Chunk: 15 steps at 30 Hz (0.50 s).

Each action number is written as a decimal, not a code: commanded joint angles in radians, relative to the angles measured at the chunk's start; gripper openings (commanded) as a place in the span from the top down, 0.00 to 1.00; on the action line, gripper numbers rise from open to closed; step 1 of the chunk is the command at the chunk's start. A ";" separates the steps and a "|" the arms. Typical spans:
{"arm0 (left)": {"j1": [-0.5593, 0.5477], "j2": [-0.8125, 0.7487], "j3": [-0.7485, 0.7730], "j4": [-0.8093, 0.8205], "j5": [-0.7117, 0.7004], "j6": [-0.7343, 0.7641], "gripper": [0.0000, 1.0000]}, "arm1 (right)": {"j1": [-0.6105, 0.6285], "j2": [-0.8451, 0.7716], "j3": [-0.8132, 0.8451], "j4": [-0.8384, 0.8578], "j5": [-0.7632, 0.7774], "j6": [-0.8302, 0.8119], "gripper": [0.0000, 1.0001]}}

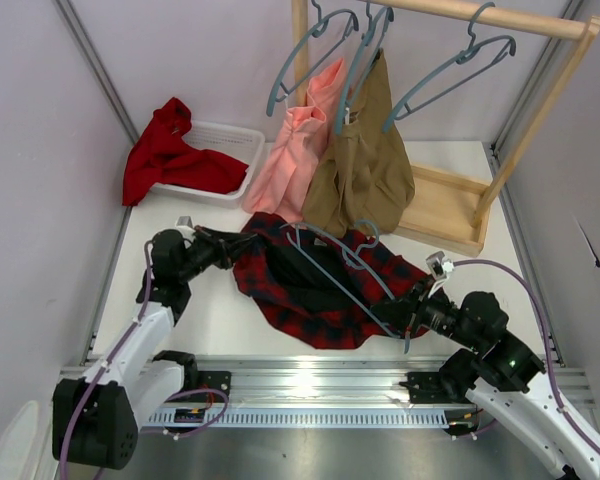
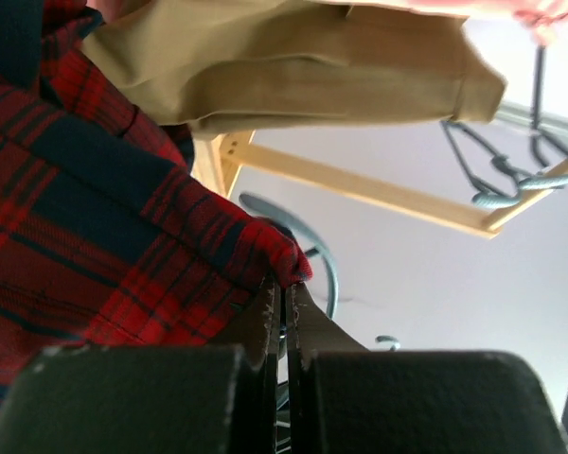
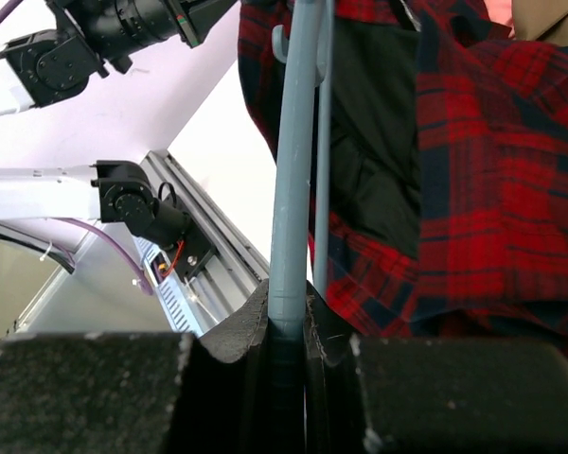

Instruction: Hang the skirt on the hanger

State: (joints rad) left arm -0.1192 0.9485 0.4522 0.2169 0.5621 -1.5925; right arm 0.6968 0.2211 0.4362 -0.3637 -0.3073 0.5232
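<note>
The red-and-black plaid skirt (image 1: 325,300) is held up over the white table, its dark lining showing in the middle. A blue-grey hanger (image 1: 352,268) rests across it, hook toward the rack. My left gripper (image 1: 242,243) is shut on the skirt's left edge; in the left wrist view the plaid skirt (image 2: 95,218) is pinched at the tips of the gripper (image 2: 289,284). My right gripper (image 1: 412,318) is shut on the hanger's near end. In the right wrist view the hanger (image 3: 293,170) runs up from the gripper (image 3: 289,307) beside the skirt (image 3: 492,170).
A wooden rack (image 1: 450,215) stands at the back right with a pink garment (image 1: 295,150) and a tan garment (image 1: 365,160) hanging, plus empty hangers (image 1: 460,70). A white basket (image 1: 225,140) with a red cloth (image 1: 165,155) sits at the back left.
</note>
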 commanded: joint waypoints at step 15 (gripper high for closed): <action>0.015 -0.140 0.019 -0.165 -0.198 -0.158 1.00 | 0.055 0.023 -0.019 0.327 -0.029 0.129 1.00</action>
State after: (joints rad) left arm -0.1165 0.8204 0.4526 0.0410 0.3893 -1.6875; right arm 0.7235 0.2314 0.4149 -0.1684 -0.3393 0.6380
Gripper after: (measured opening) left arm 0.010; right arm 0.166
